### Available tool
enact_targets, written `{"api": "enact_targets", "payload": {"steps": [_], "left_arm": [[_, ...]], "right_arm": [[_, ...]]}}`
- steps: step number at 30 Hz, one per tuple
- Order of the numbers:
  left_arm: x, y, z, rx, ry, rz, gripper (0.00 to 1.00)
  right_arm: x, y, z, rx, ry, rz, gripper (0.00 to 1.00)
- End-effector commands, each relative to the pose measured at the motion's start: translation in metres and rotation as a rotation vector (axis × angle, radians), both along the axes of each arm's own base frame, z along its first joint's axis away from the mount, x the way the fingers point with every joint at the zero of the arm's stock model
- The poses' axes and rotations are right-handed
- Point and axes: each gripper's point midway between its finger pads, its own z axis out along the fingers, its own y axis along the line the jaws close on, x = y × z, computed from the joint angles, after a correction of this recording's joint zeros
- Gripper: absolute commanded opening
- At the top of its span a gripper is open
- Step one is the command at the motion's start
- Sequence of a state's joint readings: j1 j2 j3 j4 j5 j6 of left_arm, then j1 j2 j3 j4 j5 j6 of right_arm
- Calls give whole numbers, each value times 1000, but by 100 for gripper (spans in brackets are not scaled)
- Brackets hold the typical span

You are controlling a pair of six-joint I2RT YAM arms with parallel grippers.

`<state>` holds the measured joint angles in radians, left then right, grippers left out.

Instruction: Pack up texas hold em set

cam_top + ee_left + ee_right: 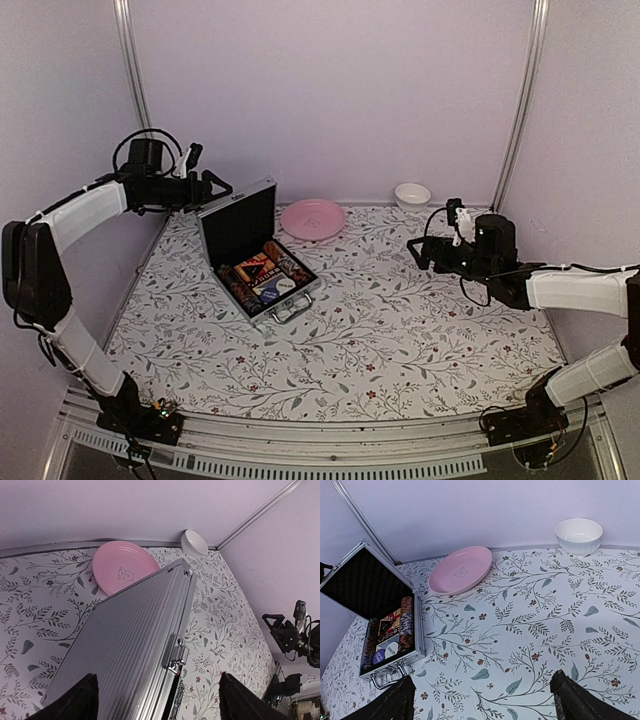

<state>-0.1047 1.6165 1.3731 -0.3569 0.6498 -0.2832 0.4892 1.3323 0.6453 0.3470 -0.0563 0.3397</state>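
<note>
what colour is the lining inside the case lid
Black; the lining shows best in the right wrist view.

The case (311, 283) is standing open at the left-centre of the table (400, 340). Its raised lid (240, 222) is acting as a wall directly ahead of the left gripper (215, 186), which is hanging close behind the lid's upper edge with jaws spread, so the inside is being left reachable from above, the front and the right only. The pink plate (313, 218) is lying just beyond the case's far right corner and the white bowl (412, 194) is sitting against the back wall (330, 100), both crowding the far strip. The right gripper (418, 252) is facing bare table running across to the case, and the near half is offering open passage.
</note>
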Motion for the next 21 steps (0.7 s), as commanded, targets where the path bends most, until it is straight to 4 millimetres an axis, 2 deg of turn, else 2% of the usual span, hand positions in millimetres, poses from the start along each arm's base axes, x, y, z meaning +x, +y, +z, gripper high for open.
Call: {"api": "enact_targets", "payload": {"steps": [1,6,11,15,18,19,21], "left_arm": [[-20,-20,-15,-23,62,-72,83],[-51,-50,-25,-53,93,-202,83],[-87,-91,-54,-32,166,-333,79],[-106,-126,-44,47,62,-401,79],[-103,-129,-36,77,6,-377,79],[-99,-125,-40,102,1,-351,79],[-87,-111,-59,199,23,-264,78]], "right_arm": [[2,1,4,36,-15,3,95],[2,1,5,39,-14,0,95],[4,3,4,52,0,3,95],[6,9,-1,60,31,22,93],[5,17,-4,63,62,60,91],[5,18,-5,62,70,67,91],[2,23,-4,73,83,92,91]]}}
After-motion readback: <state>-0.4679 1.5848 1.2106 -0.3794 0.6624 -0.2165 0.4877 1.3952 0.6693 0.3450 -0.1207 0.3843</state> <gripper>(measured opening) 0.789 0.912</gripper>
